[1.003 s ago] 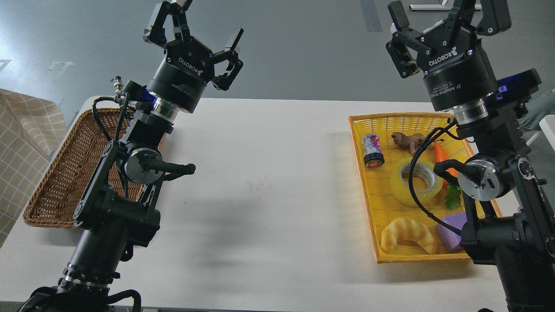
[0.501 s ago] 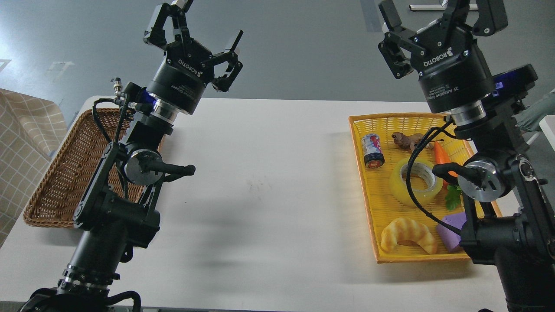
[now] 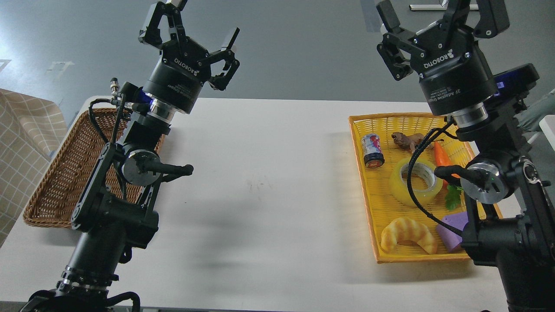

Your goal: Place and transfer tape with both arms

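Note:
The tape (image 3: 415, 181), a translucent yellow roll with a pale core, lies flat in the middle of the yellow tray (image 3: 372, 207) at the right. A black cable of my right arm crosses in front of it. My right gripper (image 3: 438, 17) is open and empty, raised high above the tray's far end, its fingertips partly cut off by the top edge. My left gripper (image 3: 195, 26) is open and empty, raised above the table's far left, beyond the brown wicker basket (image 3: 56, 182).
In the yellow tray lie a small can (image 3: 372, 150), a brown toy animal (image 3: 407, 140), a carrot (image 3: 441, 155), a croissant (image 3: 407, 234) and a purple block (image 3: 451, 229). The white table (image 3: 269, 182) lies between basket and tray.
Both grippers have shifted slightly to the left. The tape and the other tray items have not moved.

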`<state>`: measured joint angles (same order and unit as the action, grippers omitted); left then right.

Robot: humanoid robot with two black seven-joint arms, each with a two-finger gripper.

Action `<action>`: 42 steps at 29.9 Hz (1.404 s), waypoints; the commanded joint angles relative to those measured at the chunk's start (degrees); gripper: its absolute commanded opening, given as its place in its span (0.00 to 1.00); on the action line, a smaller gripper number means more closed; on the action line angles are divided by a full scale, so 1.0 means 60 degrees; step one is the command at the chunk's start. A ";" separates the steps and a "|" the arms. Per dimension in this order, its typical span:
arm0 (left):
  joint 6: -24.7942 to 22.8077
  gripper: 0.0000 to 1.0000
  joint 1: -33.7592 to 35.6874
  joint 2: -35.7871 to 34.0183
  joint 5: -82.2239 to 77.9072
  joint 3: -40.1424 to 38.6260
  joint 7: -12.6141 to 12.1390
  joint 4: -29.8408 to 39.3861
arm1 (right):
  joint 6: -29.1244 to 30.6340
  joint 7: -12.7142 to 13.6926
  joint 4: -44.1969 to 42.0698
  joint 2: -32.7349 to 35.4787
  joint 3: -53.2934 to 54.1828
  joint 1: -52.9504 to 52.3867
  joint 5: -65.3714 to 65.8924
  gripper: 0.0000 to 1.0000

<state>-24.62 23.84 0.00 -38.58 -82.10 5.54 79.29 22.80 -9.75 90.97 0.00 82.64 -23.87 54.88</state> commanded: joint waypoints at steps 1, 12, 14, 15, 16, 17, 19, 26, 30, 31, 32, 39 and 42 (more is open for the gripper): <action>0.0001 0.98 -0.0076 0.0000 0.0000 0.0002 -0.0001 0.0086 | -0.0036 0.0014 -0.0016 0.0000 -0.0005 0.0009 0.0023 1.00; 0.0074 0.98 -0.0179 0.0000 0.0000 -0.0013 -0.0001 0.0086 | -0.0139 0.0044 -0.0060 0.0000 -0.0005 -0.0006 0.0023 1.00; 0.0308 0.98 -0.0179 0.0000 0.0000 -0.0013 -0.0001 0.0086 | -0.0139 0.0044 -0.0060 0.0000 -0.0005 -0.0006 0.0038 1.00; 0.0439 0.98 -0.0164 0.0000 0.0014 -0.0013 -0.0001 0.0086 | -0.0139 0.0044 -0.0060 0.0000 -0.0005 -0.0006 0.0038 1.00; 0.0470 0.98 -0.0150 0.0000 0.0014 -0.0013 0.0014 0.0086 | -0.0139 0.0044 -0.0031 0.0000 -0.0005 -0.0020 0.0038 1.00; 0.0456 0.98 -0.0150 0.0000 0.0029 -0.0013 0.0014 0.0086 | -0.0139 0.0044 -0.0030 0.0000 -0.0005 -0.0020 0.0038 1.00; 0.0426 0.98 -0.0150 0.0000 0.0073 0.0002 0.0014 0.0086 | -0.0139 0.0044 -0.0059 0.0000 -0.0005 -0.0064 0.0038 1.00; 0.0397 0.98 -0.0164 0.0000 0.0073 0.0032 0.0028 0.0086 | -0.0153 0.0044 -0.0089 0.0000 0.0010 -0.0035 0.0052 1.00; 0.0163 0.98 -0.0179 0.0000 0.0088 -0.0012 0.0276 0.0116 | -0.0153 0.0029 -0.0045 0.0000 -0.0019 -0.0006 0.0111 1.00; 0.0119 0.98 -0.0179 0.0000 0.0088 -0.0013 0.0393 0.0101 | -0.0153 0.0029 -0.0059 0.0000 -0.0005 -0.0006 0.0111 1.00; 0.0104 0.98 -0.0179 0.0000 0.0117 0.0002 0.0525 0.0101 | -0.0153 0.0029 -0.0060 0.0000 -0.0005 -0.0035 0.0111 1.00; -0.0013 0.98 -0.0193 0.0000 0.0132 0.0119 0.0995 0.0101 | -0.0153 0.0029 -0.0060 0.0000 0.0010 -0.0108 0.0111 1.00; -0.0072 0.98 -0.0179 0.0000 0.0146 0.0148 0.0981 0.0072 | -0.0153 0.0029 -0.0060 0.0000 -0.0004 -0.0093 0.0111 1.00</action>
<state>-24.70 22.66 0.00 -37.77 -81.36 11.46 79.92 21.86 -9.58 90.62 0.00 82.68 -24.60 55.55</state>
